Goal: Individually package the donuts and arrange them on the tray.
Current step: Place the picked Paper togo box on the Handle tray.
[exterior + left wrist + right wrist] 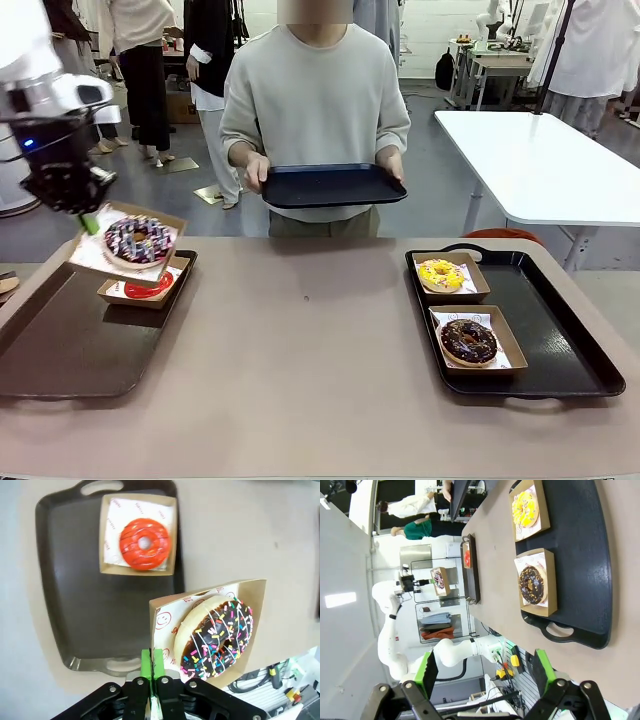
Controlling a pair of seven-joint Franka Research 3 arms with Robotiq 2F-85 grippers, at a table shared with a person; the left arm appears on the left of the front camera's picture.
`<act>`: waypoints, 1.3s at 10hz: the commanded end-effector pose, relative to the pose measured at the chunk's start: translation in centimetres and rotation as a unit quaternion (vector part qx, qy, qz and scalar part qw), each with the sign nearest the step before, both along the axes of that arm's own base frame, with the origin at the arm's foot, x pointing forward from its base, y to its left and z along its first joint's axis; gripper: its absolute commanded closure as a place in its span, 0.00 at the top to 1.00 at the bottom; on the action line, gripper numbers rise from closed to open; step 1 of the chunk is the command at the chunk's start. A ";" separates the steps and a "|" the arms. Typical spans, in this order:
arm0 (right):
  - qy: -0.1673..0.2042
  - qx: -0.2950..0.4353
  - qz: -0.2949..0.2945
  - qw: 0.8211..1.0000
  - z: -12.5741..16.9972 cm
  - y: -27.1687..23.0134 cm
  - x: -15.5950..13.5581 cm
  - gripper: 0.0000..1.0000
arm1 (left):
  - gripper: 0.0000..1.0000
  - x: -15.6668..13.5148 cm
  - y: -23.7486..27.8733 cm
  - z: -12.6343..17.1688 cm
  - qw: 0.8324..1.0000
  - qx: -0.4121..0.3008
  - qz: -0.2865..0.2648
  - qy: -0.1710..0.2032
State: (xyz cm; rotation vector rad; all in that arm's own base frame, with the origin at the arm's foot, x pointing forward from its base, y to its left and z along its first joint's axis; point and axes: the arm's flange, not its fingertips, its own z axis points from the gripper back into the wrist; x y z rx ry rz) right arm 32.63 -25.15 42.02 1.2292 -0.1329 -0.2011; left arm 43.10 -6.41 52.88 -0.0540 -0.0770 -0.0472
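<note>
Donuts all sit boxed; your left pincer [154, 692], clenched on the sprinkled donut's box [210, 630], hovers above the left tray [65, 595]; right pincer [485, 680] released.

glossy red donut [144, 544], brown cardboard box [250, 630], matt dark tray [75, 605].

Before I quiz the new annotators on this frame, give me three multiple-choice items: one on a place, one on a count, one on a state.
1. Where does the red donut sit?
A. in a box on the left tray
B. on the bare table
C. on the tray the person holds

2. How many boxed donuts are on the right tray?
A. one
B. two
C. four

3. How is the left gripper?
A. wide open over the tray
B. shut on the sprinkled donut's box
C. pressing the table

Key: 1 A, its box rests on that tray; 2 B, yellow donut and chocolate donut; 3 B, pads pinch the lifted box's edge.
</note>
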 end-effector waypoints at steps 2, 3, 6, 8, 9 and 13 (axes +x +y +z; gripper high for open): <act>0.000 0.002 0.000 1.000 0.0 0.0 0.0 1.00 | 0.01 -1.9 5.5 -3.5 1.000 -0.024 0.003 -0.020; 0.000 0.002 0.000 1.000 0.0 0.0 0.0 1.00 | 0.01 -2.2 6.8 -4.2 1.000 -0.025 0.001 -0.017; 0.000 0.002 0.000 1.000 0.0 0.0 0.0 1.00 | 0.01 -2.9 8.4 -6.1 1.000 0.003 -0.010 0.001; 0.000 0.002 0.000 1.000 0.0 0.0 0.0 1.00 | 0.01 -2.5 8.2 -5.7 1.000 -0.013 0.000 0.007; 0.000 0.002 0.000 1.000 0.0 0.0 0.0 1.00 | 0.01 -2.5 8.2 -5.7 1.000 -0.013 0.000 0.007; 0.000 0.002 0.000 1.000 0.0 0.0 0.0 1.00 | 0.01 -2.5 8.2 -5.7 1.000 -0.013 0.000 0.007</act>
